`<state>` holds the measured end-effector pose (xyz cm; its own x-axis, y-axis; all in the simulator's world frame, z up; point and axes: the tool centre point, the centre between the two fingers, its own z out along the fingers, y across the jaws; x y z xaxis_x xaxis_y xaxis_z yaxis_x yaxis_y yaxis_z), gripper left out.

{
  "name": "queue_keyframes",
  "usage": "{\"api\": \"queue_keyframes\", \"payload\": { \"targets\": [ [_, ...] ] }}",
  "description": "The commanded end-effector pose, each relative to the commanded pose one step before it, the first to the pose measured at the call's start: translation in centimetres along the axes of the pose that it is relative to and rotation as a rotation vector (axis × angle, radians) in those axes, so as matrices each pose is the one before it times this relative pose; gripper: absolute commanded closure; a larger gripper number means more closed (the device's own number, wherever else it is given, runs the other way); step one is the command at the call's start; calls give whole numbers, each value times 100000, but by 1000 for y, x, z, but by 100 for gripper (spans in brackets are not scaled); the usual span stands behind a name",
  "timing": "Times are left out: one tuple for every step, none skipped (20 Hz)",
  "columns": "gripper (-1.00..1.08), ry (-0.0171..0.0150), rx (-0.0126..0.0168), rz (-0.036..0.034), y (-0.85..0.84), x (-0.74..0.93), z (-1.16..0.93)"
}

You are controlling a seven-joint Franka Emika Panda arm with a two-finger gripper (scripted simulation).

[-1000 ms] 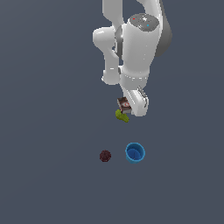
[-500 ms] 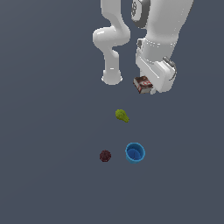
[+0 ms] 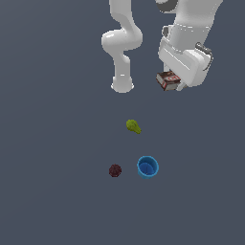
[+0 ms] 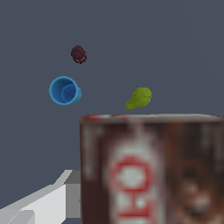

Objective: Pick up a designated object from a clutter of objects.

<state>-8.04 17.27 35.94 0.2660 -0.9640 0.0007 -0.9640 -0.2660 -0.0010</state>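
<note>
My gripper (image 3: 171, 82) is shut on the brown box (image 3: 168, 79) with a red-and-white label and holds it high above the floor, toward the exterior view's right. In the wrist view the box (image 4: 151, 168) fills the lower right of the frame close up, with one grey finger (image 4: 39, 199) beside it. On the floor lie the yellow-green pear-like fruit (image 3: 133, 126), the blue cup (image 3: 148, 167) and the dark maroon bumpy ball (image 3: 115, 170). They also show in the wrist view: fruit (image 4: 139, 98), cup (image 4: 64, 90), ball (image 4: 78, 54).
The arm's white base (image 3: 122, 85) stands behind the items on the plain dark grey floor (image 3: 52, 143).
The gripper has risen with the box and moved to the exterior view's right, away from the fruit. The fruit, cup and ball have not moved.
</note>
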Motion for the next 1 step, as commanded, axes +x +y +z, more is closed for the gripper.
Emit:
{"api": "queue_keyframes", "payload": {
  "targets": [
    [108,-47,-102,98,13,-203,-208]
  ]
}}
